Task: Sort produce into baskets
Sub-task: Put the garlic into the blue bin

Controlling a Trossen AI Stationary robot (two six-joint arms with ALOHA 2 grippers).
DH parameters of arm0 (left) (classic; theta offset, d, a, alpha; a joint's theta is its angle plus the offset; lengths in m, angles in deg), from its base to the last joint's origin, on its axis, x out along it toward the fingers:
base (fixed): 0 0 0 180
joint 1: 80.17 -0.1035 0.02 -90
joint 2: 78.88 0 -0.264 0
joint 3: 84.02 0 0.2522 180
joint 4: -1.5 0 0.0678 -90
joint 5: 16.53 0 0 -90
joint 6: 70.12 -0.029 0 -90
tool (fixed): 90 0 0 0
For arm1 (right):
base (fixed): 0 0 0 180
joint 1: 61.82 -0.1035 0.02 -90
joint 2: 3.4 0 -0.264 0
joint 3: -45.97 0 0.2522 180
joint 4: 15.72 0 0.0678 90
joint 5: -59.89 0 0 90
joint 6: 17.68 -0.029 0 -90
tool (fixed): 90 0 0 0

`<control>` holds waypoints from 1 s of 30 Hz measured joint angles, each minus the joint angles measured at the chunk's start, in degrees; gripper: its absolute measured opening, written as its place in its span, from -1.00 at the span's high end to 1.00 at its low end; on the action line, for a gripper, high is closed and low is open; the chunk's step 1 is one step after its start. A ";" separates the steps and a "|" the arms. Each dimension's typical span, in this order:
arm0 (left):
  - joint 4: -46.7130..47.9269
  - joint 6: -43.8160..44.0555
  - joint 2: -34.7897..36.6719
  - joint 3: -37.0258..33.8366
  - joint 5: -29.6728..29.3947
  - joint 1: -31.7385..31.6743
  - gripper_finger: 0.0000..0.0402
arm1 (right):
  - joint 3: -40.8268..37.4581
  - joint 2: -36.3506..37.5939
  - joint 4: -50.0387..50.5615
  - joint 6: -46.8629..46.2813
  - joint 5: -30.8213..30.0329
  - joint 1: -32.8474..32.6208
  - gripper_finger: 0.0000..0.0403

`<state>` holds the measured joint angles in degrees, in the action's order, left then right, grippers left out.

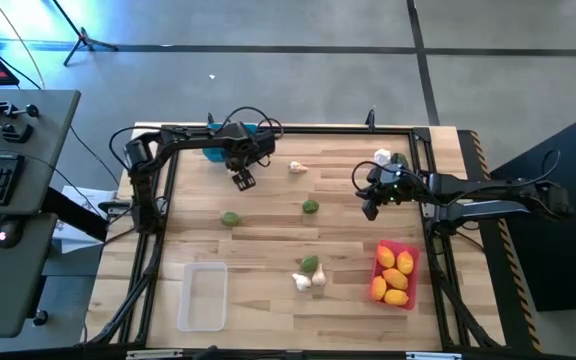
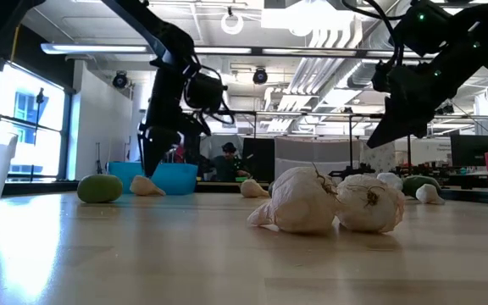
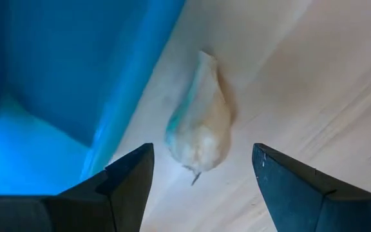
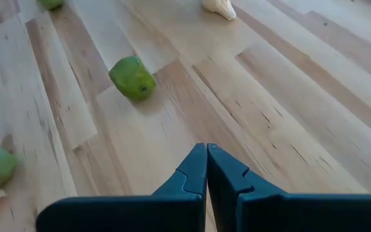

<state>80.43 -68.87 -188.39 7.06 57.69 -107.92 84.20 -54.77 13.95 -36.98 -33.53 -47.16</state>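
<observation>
My left gripper point(image 1: 243, 178) hangs open just over a whitish garlic bulb point(image 3: 199, 129) that lies on the table against the blue basket's wall point(image 3: 76, 71). Its fingers stand on either side of the bulb, apart from it; the bulb point(image 2: 146, 186) also shows in the low view. My right gripper point(image 1: 371, 208) is shut and empty above the table right of centre. Green fruits point(image 1: 230, 218) point(image 1: 311, 207) point(image 4: 133, 77) lie mid-table. The red basket point(image 1: 411, 252) holds several yellow fruits point(image 1: 395, 275).
A clear basket point(image 1: 203, 295) stands at the near left. Two garlic bulbs point(image 1: 308, 282) and a green fruit point(image 1: 310, 264) lie near the front centre. More garlic lies at the far side point(image 1: 297, 168) and far right point(image 1: 382, 156). A black frame point(image 1: 158, 215) borders the table.
</observation>
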 joint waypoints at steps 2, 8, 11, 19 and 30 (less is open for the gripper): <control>-0.02 0.04 -1.03 0.00 0.41 -0.09 -0.25 | 0.00 0.00 0.07 0.21 0.05 0.00 1.00; 0.25 1.18 -4.14 -0.04 0.53 -0.11 -0.25 | 0.00 0.00 2.48 1.84 0.53 -0.02 1.00; 0.42 2.63 -5.32 -0.04 1.41 -0.11 -0.25 | 0.00 0.00 3.16 2.31 0.57 -0.02 1.00; 0.63 2.25 -5.77 -0.07 6.94 0.48 -0.08 | 0.00 0.00 3.14 2.82 0.57 -0.02 1.00; 1.82 2.96 5.54 -0.02 13.86 -0.90 0.47 | 0.02 0.00 3.12 2.69 0.22 -0.02 1.00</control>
<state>82.25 -65.91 -182.85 7.04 71.55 -108.82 84.23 -54.77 17.07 -34.28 -33.31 -47.19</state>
